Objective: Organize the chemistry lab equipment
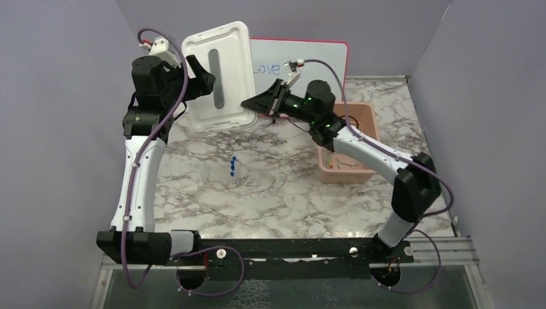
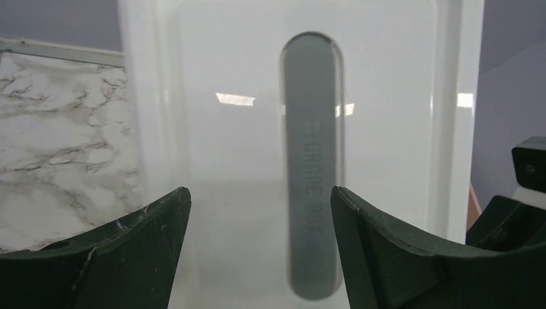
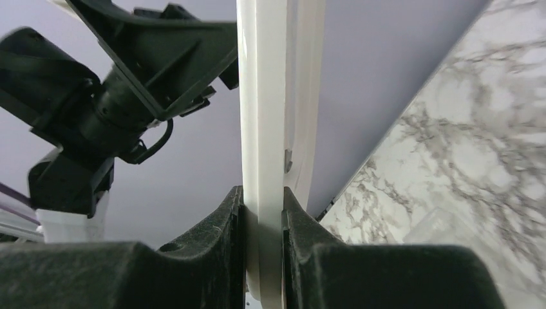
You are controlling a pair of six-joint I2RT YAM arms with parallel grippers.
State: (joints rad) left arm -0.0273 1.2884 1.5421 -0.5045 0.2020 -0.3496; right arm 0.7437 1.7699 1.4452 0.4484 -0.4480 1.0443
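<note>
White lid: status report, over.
Right tool shut on edge of white lid, lid held upright. Left tool open, facing its face. Blue-capped tubes loose on table; pink tub uncovered.

From above and behind, the top view takes in the whole tabletop (image 1: 270, 193). Both wrist views sit close to the white lid (image 1: 233, 55): left flat-on, right edge-on.

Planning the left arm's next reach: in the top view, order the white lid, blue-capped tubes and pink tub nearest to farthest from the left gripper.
1. white lid, held up directly in front of the left gripper, back left.
2. blue-capped tubes, lying mid-table.
3. pink tub, on the right side.
</note>
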